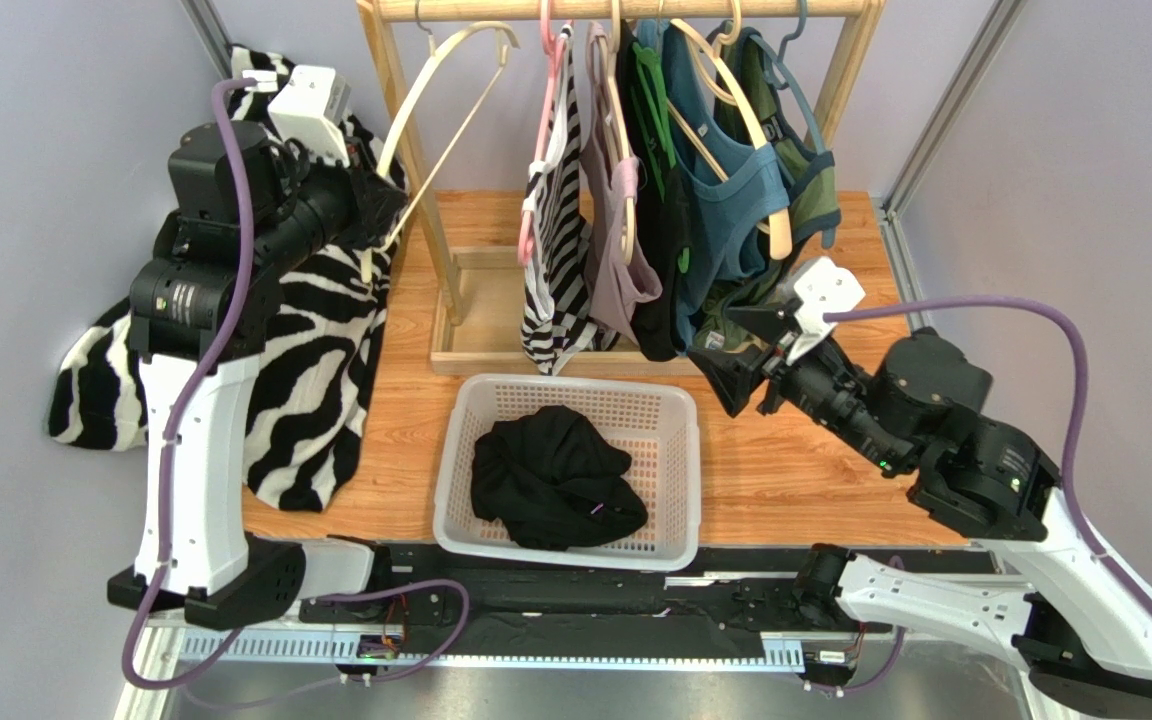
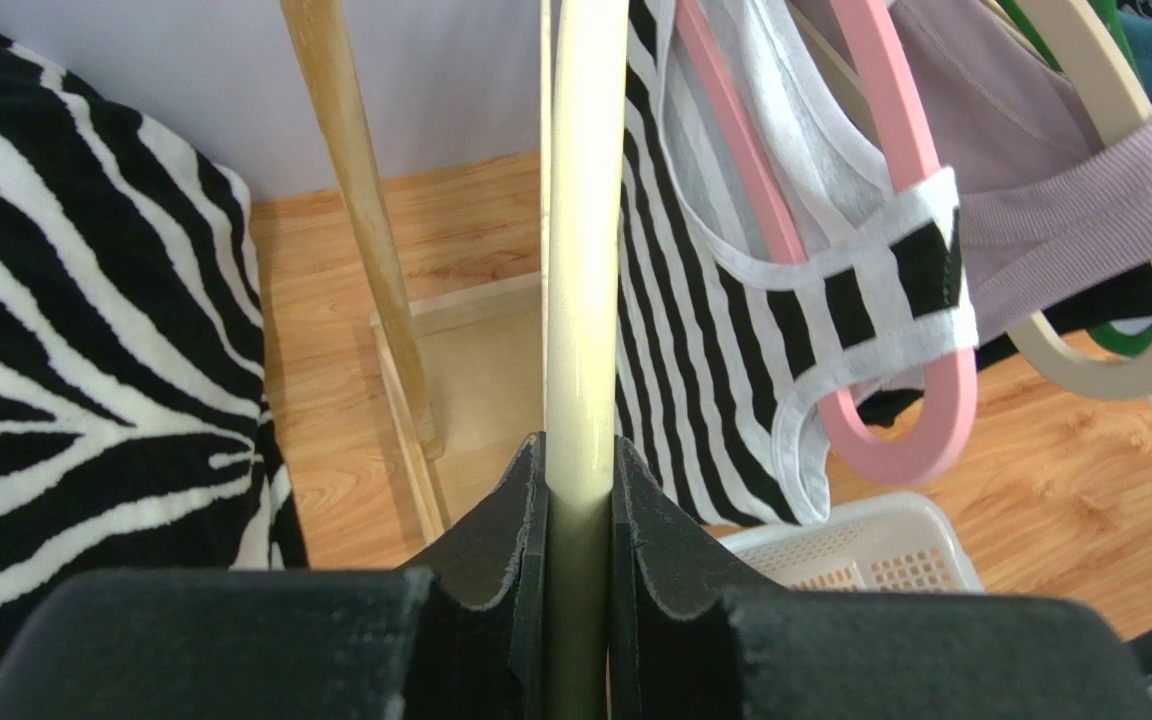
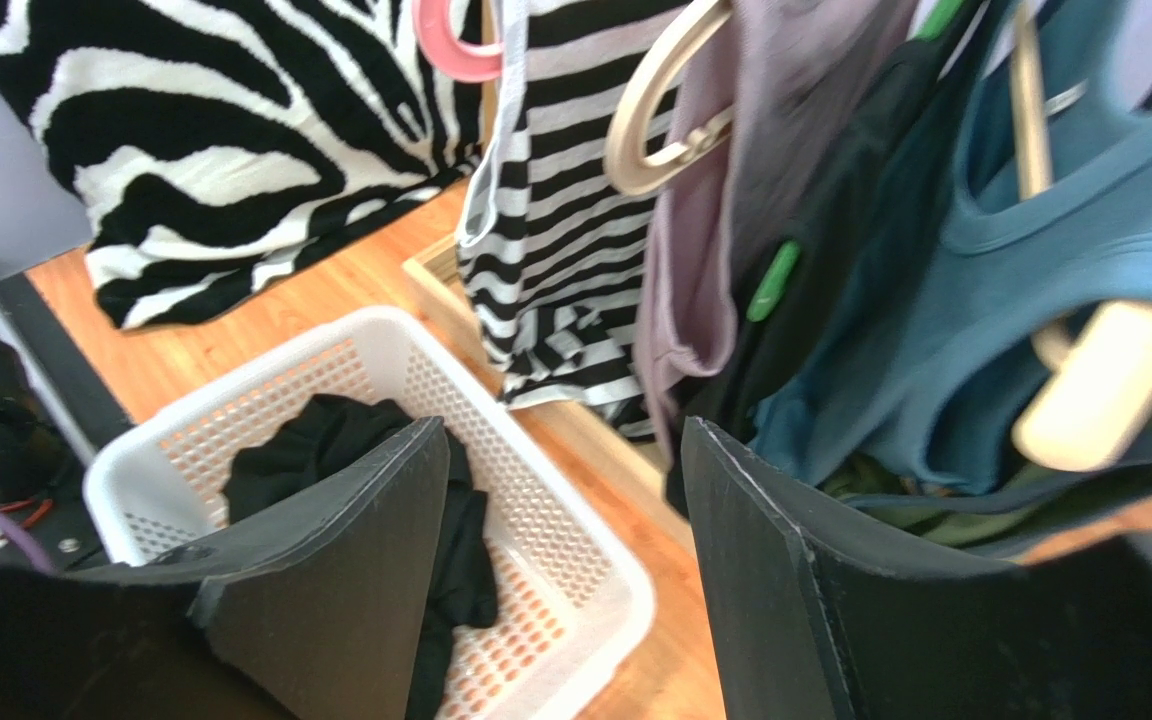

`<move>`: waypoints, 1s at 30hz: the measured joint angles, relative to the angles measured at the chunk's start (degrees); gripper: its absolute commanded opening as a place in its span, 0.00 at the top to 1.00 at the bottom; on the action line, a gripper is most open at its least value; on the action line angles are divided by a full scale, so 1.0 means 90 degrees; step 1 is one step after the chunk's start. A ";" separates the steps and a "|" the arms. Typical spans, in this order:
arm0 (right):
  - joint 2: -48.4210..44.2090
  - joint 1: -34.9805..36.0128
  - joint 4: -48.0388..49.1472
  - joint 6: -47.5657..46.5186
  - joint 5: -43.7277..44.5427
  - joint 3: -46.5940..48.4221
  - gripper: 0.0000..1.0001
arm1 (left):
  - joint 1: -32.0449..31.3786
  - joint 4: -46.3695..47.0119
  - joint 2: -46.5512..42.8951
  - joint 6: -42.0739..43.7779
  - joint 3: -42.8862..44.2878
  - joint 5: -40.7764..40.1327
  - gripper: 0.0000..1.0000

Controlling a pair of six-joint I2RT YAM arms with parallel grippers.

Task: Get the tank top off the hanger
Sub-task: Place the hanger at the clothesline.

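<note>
A bare cream hanger (image 1: 440, 93) hangs tilted from the rail at the rack's left end, and my left gripper (image 1: 375, 225) is shut on its lower arm. In the left wrist view the cream bar (image 2: 585, 300) runs straight up out of the closed left gripper (image 2: 579, 465). A crumpled black tank top (image 1: 552, 480) lies in the white basket (image 1: 582, 393). My right gripper (image 1: 732, 357) hovers open beside the bottom of the hanging clothes, right of the basket. The right wrist view shows the right gripper (image 3: 564, 435) with nothing between its fingers, above the basket (image 3: 597, 570) and the black top (image 3: 312, 435).
Several tops hang on the wooden rack (image 1: 432, 195): a black-and-white striped one (image 1: 552, 285) on a pink hanger, a mauve one (image 1: 615, 270), a teal one (image 1: 725, 195) and a green one (image 1: 808, 165). A zebra-print cloth (image 1: 312, 360) drapes at the left.
</note>
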 measured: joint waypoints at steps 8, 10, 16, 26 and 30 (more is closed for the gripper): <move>0.0367 0.0000 -0.0136 0.0605 -0.0199 -0.0034 0.40 | 0.0204 0.0022 0.0665 -0.0100 0.0430 0.0024 1.00; 0.0338 0.0000 -0.0138 0.0699 -0.0250 -0.0066 0.39 | 0.0204 0.0024 0.0775 -0.0117 0.0481 0.0022 1.00; 0.0245 0.0000 -0.0097 0.0850 -0.0466 -0.0114 0.38 | 0.0250 0.0024 0.0930 -0.0189 0.0505 0.0017 1.00; 0.1433 0.0000 -0.0913 0.1209 -0.0304 0.1219 0.20 | 0.0369 0.0068 0.0843 -0.0240 0.0158 0.0015 1.00; 0.2293 0.0000 -0.1205 0.1389 0.0102 0.2076 0.06 | 0.0369 0.0168 0.0692 -0.0243 -0.0063 0.0073 1.00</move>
